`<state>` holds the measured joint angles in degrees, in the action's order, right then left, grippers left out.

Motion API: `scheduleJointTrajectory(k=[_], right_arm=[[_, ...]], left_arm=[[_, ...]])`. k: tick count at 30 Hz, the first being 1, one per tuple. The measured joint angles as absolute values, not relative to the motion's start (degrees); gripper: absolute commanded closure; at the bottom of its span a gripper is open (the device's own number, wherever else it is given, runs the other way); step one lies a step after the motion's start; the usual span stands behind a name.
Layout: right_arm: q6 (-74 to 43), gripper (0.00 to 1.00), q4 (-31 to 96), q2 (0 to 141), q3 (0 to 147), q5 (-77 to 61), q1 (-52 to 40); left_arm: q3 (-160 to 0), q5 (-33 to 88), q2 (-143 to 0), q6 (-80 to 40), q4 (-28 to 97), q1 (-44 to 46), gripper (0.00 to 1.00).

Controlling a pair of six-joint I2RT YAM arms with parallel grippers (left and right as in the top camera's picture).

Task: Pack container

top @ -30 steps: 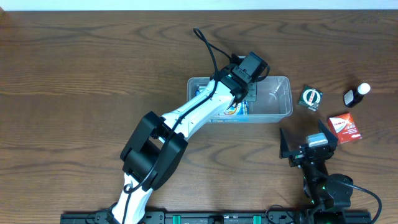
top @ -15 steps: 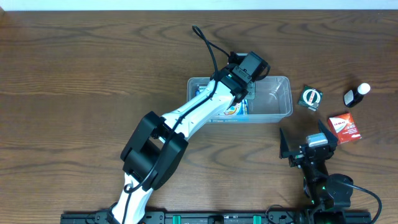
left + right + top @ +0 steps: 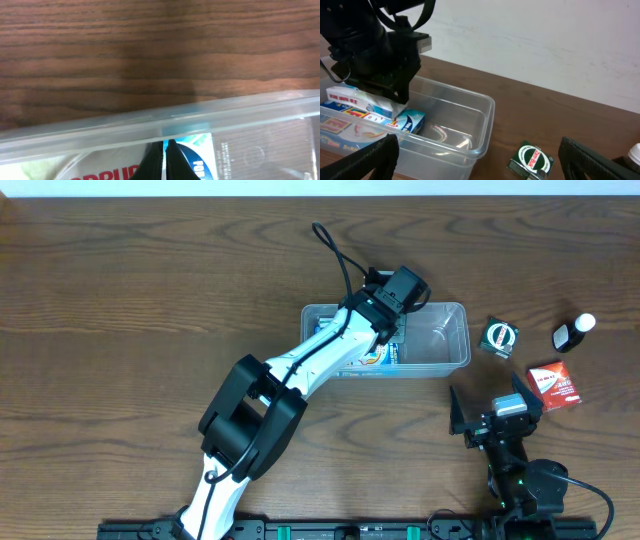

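The clear plastic container (image 3: pixel 445 340) lies at the table's middle right. It also shows in the left wrist view (image 3: pixel 150 122) and the right wrist view (image 3: pixel 475 122). My left gripper (image 3: pixel 165 160) reaches down inside its left half, fingers pressed together, just over a blue box (image 3: pixel 195 155) and a white packet with red letters (image 3: pixel 100 170). In the overhead view the left wrist (image 3: pixel 398 295) hides the fingers. My right gripper (image 3: pixel 492 405) is open and empty near the front edge, apart from the container.
Right of the container lie a green-black box (image 3: pixel 499 337), a dark bottle with a white cap (image 3: pixel 573 332) and a red box (image 3: pixel 553 384). The green-black box also shows in the right wrist view (image 3: pixel 532 159). The container's right half is bare.
The left arm's elbow has shifted slightly; the gripper stays inside the container. The right arm has not moved.
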<state>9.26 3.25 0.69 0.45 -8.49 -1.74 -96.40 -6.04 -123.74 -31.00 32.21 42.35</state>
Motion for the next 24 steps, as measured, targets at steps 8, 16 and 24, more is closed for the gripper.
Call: scheduleJointTrajectory(k=[8, 16, 24], right_arm=[[9.26, 0.01, 3.25, 0.69, 0.45, -8.49, -1.74], [9.26, 0.01, 3.25, 0.69, 0.45, -8.49, -1.74], [9.26, 0.01, 3.27, 0.69, 0.45, -8.51, -1.74]], left_arm=[[-96.4, -6.33, -123.74, -29.76, 33.26, 40.93, 0.94], [-96.4, -7.79, -123.74, -29.32, 34.52, 39.88, 0.94], [-96.4, -7.97, -123.66, -28.53, 34.65, 39.75, 0.94]])
